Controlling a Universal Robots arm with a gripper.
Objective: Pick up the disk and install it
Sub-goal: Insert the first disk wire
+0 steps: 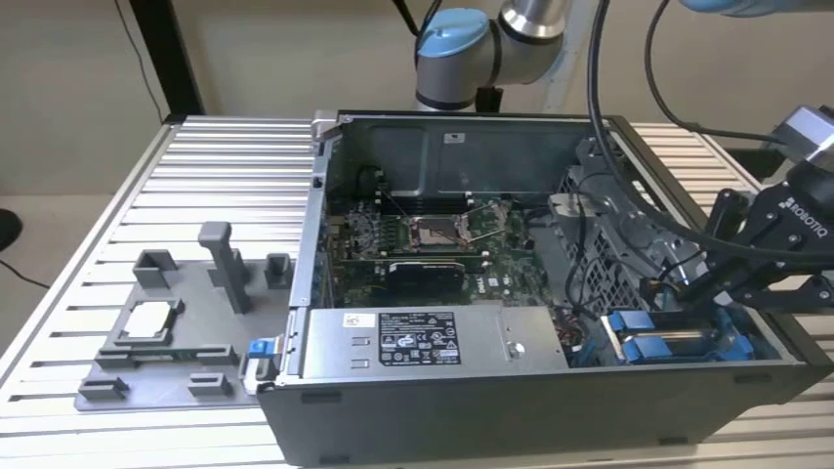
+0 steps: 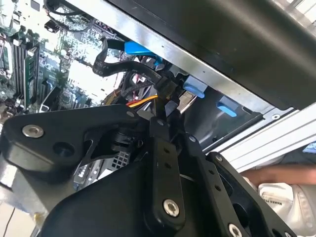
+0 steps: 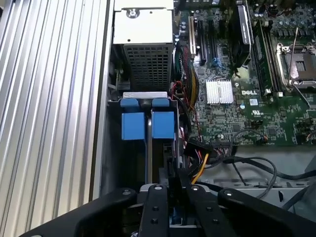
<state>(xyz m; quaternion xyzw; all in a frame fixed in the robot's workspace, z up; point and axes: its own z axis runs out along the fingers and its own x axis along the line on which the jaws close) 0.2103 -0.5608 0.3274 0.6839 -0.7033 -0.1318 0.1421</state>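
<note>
Two blue-tabbed carriers (image 3: 148, 123) sit in the bay beside loose cables (image 3: 197, 158); gripper (image 3: 173, 195) jaw state indeterminable, and cables risk snagging its linkage.

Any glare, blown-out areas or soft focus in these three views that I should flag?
Second wrist view: the motherboard is washed out by bright light, and the gripper linkage is dark and close to the lens. First wrist view: even light, with glare on the power supply top. Exterior view: soft and evenly lit, no harsh shadows.
</note>
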